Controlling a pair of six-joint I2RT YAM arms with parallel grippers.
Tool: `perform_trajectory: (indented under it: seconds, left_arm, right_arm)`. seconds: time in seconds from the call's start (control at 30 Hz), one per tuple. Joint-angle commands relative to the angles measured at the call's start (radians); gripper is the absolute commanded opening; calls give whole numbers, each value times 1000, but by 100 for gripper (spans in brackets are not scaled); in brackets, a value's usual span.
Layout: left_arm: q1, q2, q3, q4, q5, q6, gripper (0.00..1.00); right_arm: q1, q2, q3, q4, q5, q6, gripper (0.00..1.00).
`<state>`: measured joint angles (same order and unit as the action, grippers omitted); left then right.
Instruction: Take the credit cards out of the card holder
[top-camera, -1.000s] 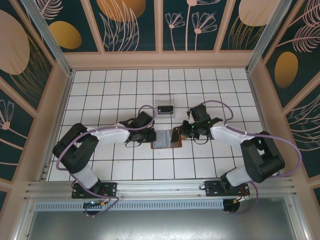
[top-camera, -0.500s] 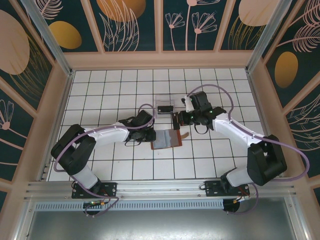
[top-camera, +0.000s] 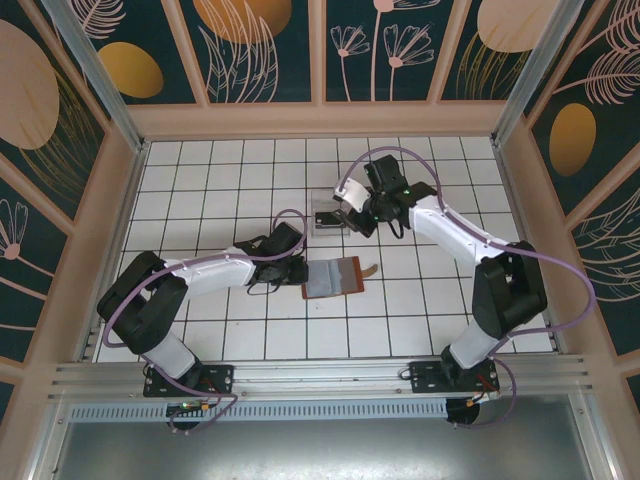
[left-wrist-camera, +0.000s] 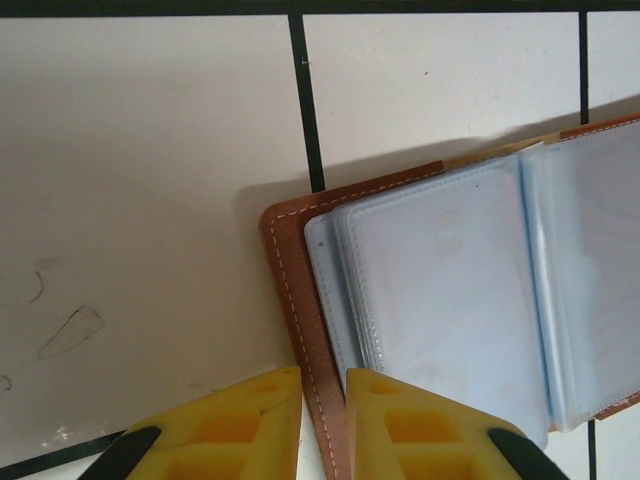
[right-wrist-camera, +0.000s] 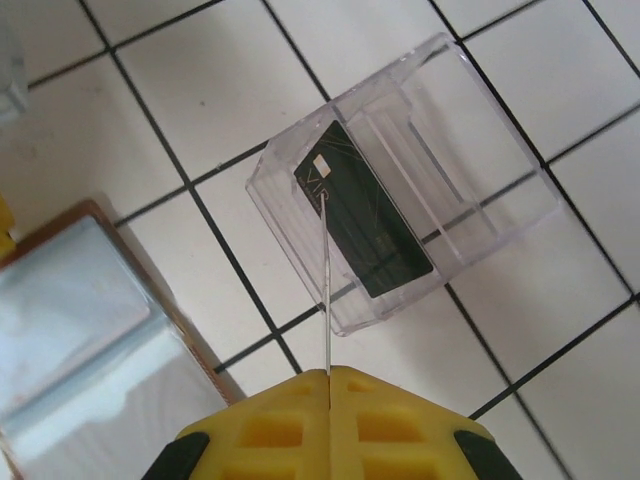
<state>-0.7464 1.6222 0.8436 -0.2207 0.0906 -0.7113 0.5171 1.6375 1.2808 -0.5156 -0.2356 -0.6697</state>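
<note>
The card holder (top-camera: 333, 277) lies open on the white tiled table (top-camera: 230, 180), a little in front of the middle, its brown cover down and its pale blue-grey sleeves facing up. A small brown tab (top-camera: 368, 270) sticks out from its right edge.

The left gripper (left-wrist-camera: 322, 388) sits low at the holder's left edge. Its yellow fingers (left-wrist-camera: 250, 420) are drawn close together, and the stitched brown rim of the cover runs into the narrow gap between them, so it looks pinched there.

Just behind the holder stands a clear stand (right-wrist-camera: 480, 170), and a dark card (right-wrist-camera: 365, 225) with a pale chip mark leans inside it. The right gripper (right-wrist-camera: 328, 385) hovers over the near side of that stand, reaching in from the right. Its fingers are pressed tight together on a thin card (right-wrist-camera: 325, 290), seen edge-on from the wrist as a fine line that runs from the fingertips up to the dark card's top corner. I cannot tell whether the two cards touch. The holder's left part shows just beside the stand, at the lower left of that wrist view.
</note>
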Motion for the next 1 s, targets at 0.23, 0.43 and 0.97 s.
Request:
perform_trajectory:
  seconds: [0.23, 0.43, 0.97]
  left_arm:
    - [1, 68, 13, 9, 18, 28, 19]
    - [1, 86, 36, 9, 21, 34, 17]
    - [5, -30, 44, -103, -79, 35, 18]
  right_arm:
    - [4, 106, 177, -117, 16, -277, 0]
    - [13, 137, 217, -130, -20, -300, 0]
    - [24, 323, 407, -269, -25, -398, 0]
